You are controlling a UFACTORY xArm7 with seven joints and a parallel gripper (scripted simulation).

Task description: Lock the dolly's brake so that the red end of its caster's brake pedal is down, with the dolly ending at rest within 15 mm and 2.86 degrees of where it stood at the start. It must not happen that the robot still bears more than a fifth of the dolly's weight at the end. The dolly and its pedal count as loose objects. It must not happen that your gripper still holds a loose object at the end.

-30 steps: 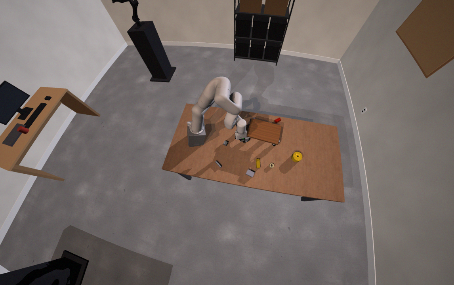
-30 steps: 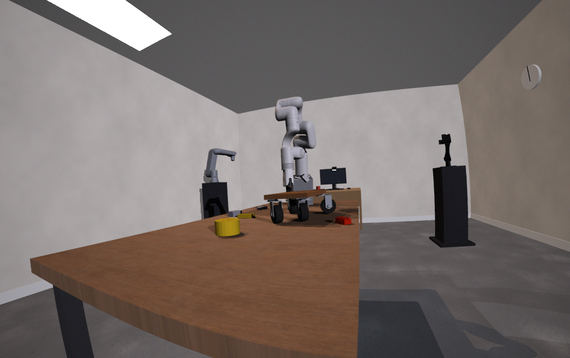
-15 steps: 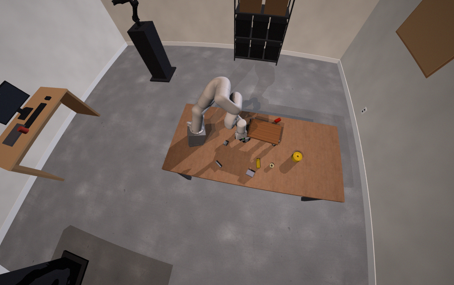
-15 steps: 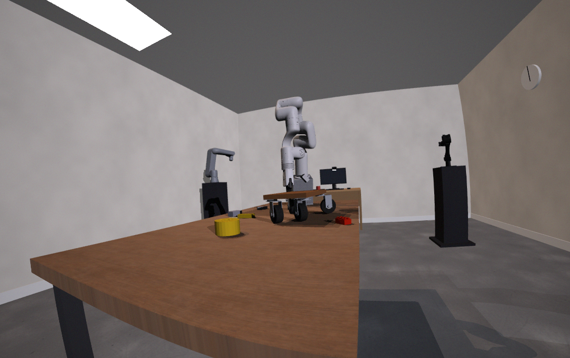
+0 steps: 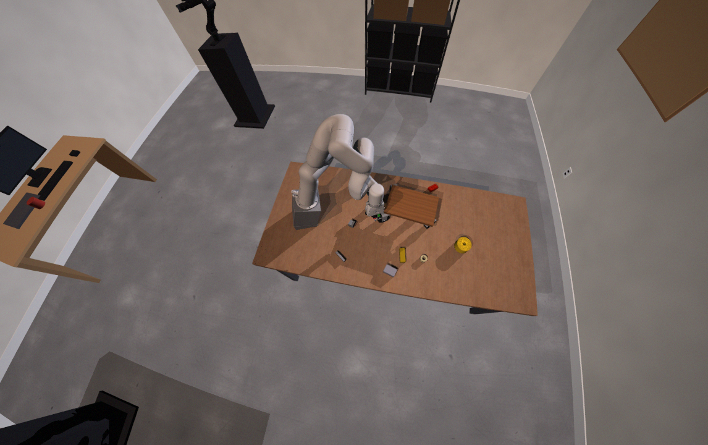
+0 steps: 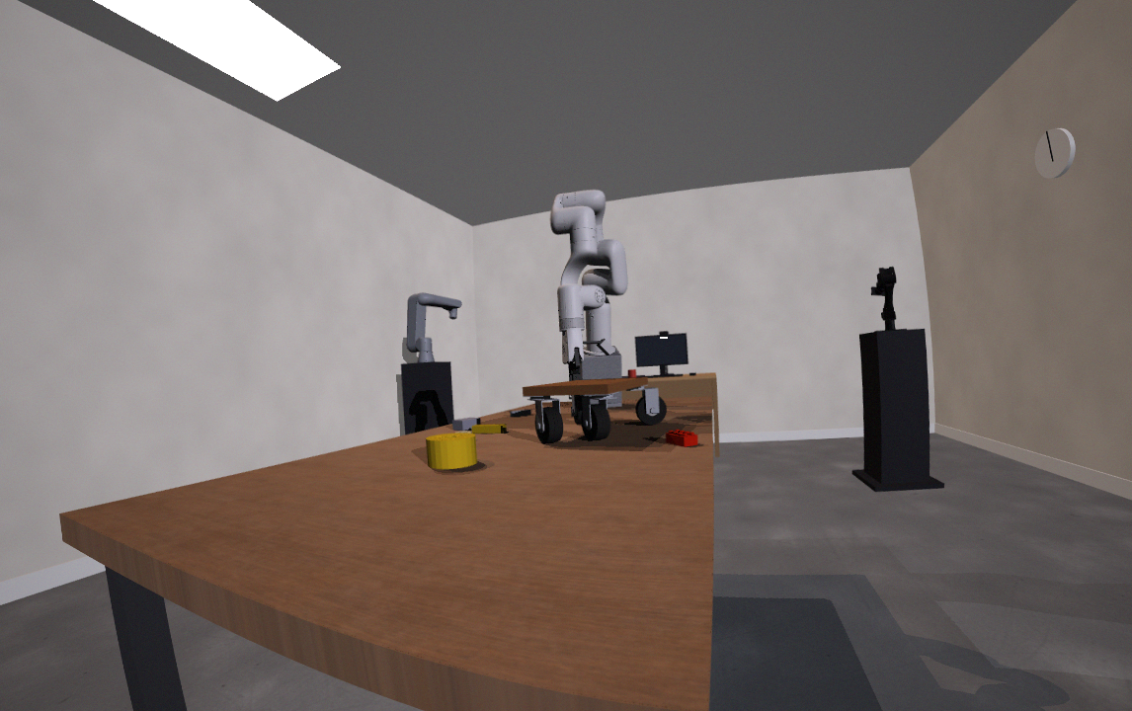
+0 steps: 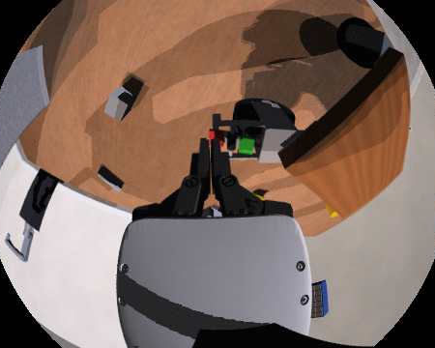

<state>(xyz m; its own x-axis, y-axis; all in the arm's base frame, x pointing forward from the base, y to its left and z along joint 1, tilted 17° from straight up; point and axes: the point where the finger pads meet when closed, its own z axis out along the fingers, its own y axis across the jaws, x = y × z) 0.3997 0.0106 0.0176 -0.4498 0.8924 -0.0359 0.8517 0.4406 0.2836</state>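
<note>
The dolly (image 5: 413, 204) is a wooden deck on four black casters, standing on the brown table; it also shows in the exterior view (image 6: 586, 389) and at the right of the wrist view (image 7: 353, 135). My gripper (image 7: 210, 150) is shut and empty, pointing down at the dolly's near-left corner caster (image 7: 264, 116). Its fingertips sit right at the red end (image 7: 213, 134) of the brake pedal; the green end (image 7: 246, 146) lies just to the right. I cannot tell whether the tips touch the red end. In the overhead view the gripper (image 5: 380, 217) hides most of the pedal.
On the table lie a red brick (image 5: 432, 187), a yellow cylinder (image 5: 463, 243), a yellow bar (image 5: 401, 254), a small ring (image 5: 424, 258) and several small grey blocks (image 5: 352, 222). The arm's grey base (image 5: 306, 212) stands at the table's left.
</note>
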